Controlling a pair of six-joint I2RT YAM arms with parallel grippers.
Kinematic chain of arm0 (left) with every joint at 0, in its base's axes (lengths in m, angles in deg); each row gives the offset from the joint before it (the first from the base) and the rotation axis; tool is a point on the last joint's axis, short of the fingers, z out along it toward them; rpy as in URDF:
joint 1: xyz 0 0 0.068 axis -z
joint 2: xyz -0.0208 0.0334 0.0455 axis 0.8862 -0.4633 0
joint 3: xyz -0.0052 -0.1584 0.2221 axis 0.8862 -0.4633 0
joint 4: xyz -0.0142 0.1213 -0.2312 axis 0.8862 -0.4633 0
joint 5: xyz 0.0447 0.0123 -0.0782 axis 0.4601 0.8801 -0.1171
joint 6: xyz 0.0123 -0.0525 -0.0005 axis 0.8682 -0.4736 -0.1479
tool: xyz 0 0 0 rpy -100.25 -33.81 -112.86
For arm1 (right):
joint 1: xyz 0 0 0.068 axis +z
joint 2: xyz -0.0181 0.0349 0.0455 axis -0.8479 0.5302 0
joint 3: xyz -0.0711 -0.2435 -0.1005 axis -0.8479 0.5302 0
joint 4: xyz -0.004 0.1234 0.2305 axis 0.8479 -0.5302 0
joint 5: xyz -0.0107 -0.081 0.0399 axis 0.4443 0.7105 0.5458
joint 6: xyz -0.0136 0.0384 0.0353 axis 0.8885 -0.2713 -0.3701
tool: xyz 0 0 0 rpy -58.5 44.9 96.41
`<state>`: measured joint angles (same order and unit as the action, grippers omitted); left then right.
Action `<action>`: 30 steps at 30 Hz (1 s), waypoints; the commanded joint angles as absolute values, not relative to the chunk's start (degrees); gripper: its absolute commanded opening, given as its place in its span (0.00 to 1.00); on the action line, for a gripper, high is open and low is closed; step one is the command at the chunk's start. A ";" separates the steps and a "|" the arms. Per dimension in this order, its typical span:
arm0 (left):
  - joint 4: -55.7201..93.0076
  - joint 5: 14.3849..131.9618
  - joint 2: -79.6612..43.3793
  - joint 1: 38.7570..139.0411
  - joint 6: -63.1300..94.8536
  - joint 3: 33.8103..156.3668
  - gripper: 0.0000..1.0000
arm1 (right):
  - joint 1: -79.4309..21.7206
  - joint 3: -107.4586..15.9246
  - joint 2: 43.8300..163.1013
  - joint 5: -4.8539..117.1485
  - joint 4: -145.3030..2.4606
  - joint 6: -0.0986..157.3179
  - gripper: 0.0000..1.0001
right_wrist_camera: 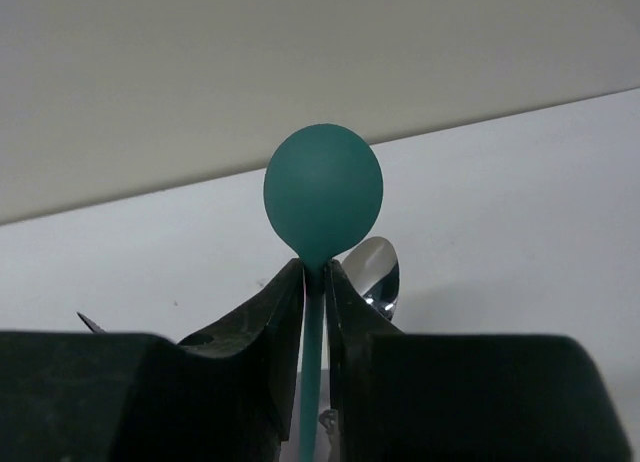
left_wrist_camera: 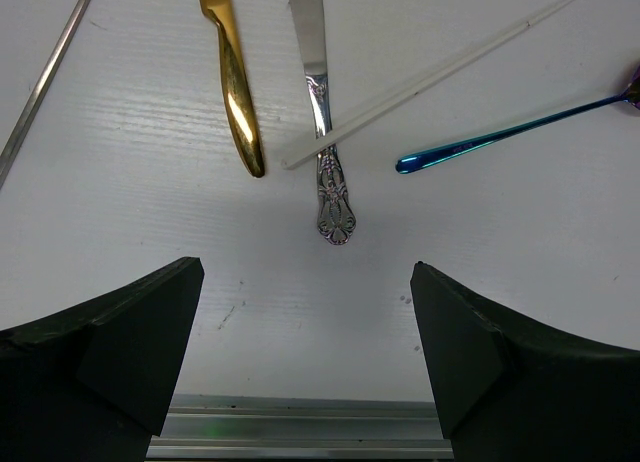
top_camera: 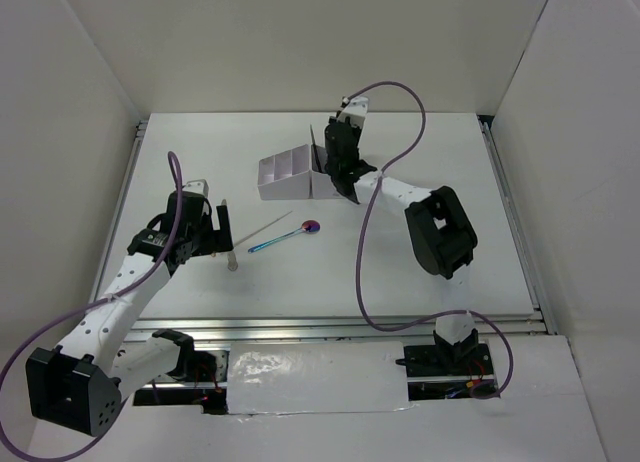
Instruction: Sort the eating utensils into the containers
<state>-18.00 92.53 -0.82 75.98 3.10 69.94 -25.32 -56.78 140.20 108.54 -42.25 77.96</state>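
Note:
My right gripper (right_wrist_camera: 313,272) is shut on the stem of a teal spoon (right_wrist_camera: 323,200), bowl up. A silver spoon's bowl (right_wrist_camera: 378,272) shows just behind the fingers. In the top view this gripper (top_camera: 343,177) is at the right end of the white organizer box (top_camera: 285,177), where a thin dark piece (top_camera: 313,150) stands upright. My left gripper (left_wrist_camera: 305,362) is open and empty, above the table. Ahead of it lie a gold-handled piece (left_wrist_camera: 237,97), a silver knife (left_wrist_camera: 326,142), a pale stick (left_wrist_camera: 430,77) crossing the knife, and an iridescent blue spoon (left_wrist_camera: 500,137).
A thin silver stick (left_wrist_camera: 45,82) lies at the far left of the left wrist view. The metal rail (left_wrist_camera: 300,427) of the table's near edge is below the left fingers. White walls enclose the table on three sides. The right arm's purple cable (top_camera: 365,252) loops over the table.

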 commanded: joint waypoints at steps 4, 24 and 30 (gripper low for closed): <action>-17.30 92.33 -0.04 75.76 2.66 70.38 0.99 | -23.62 -55.74 139.29 108.35 -42.34 77.07 0.51; -18.53 95.32 2.16 75.58 -1.55 70.73 0.99 | -19.32 -42.56 108.79 76.54 -69.93 73.65 0.66; -18.18 93.65 1.46 75.58 -2.27 70.03 0.99 | -14.56 -33.68 107.55 71.78 -79.76 62.55 0.68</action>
<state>-18.55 93.55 1.58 75.92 -1.29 69.94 -15.02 -35.98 106.98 76.61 -68.96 70.75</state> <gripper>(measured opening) 0.993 0.674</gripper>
